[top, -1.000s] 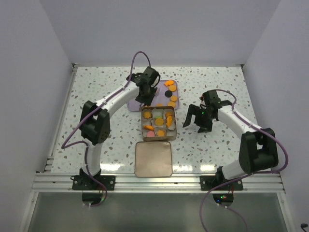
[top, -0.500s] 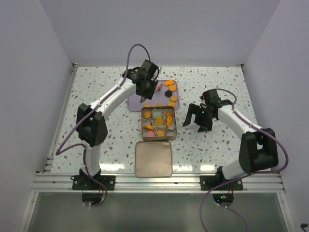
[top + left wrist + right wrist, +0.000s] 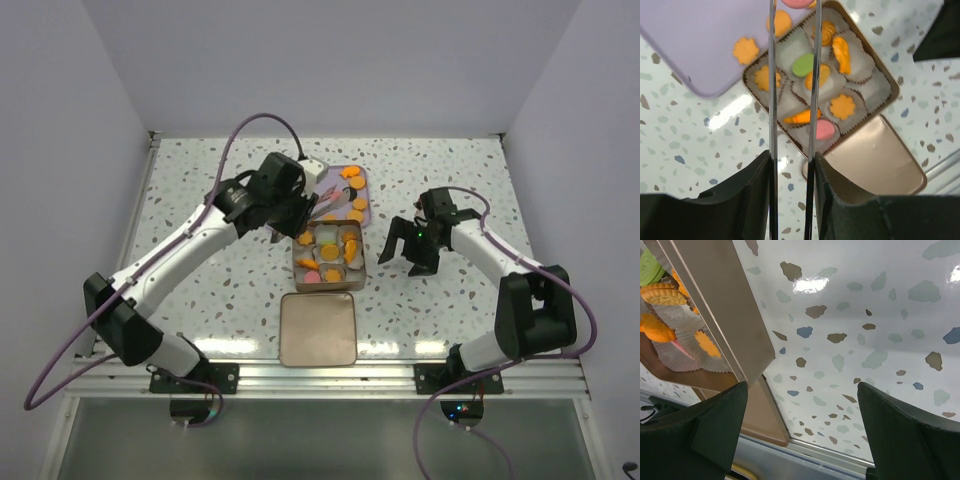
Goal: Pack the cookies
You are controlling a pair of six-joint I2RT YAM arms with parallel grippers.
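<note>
Packing station, read outward from the arm bases; all positions are relative to the square tin [image 3: 329, 290].

Just on the near side of the tin, its lid [image 3: 318, 329] lies flat on the table. The tin holds white paper cups [image 3: 875, 85], most of them already carrying cookies [image 3: 842, 106], chiefly orange, plus a green cookie [image 3: 803, 65].

Close beside the tin's right wall hangs the right gripper [image 3: 403, 258], jaws spread wide with nothing between them.

Above the tin's far rim is the left gripper [image 3: 794, 12]. Its long thin fingers are almost parallel and only narrowly apart, pinching a pink cookie [image 3: 799, 2] at their very tips.

Beyond the far rim, a purple tray [image 3: 705, 45] carries the unpacked cookies, orange ones and a black cookie [image 3: 352, 196].

Hazards:
- The hold is a small edge pinch on slender tips, so the disc could swivel or slip out and land on the rim or back on the tray.
- Few cups look free, so a release over a filled one would stack cookies.
- Fingers lowered too deep could snag a paper cup and drag it.

Relative to the left claw, the held cookie sits between the tips. The packed cookies lie below, on the near side of the tips, and the tray cookies on the far side.
</note>
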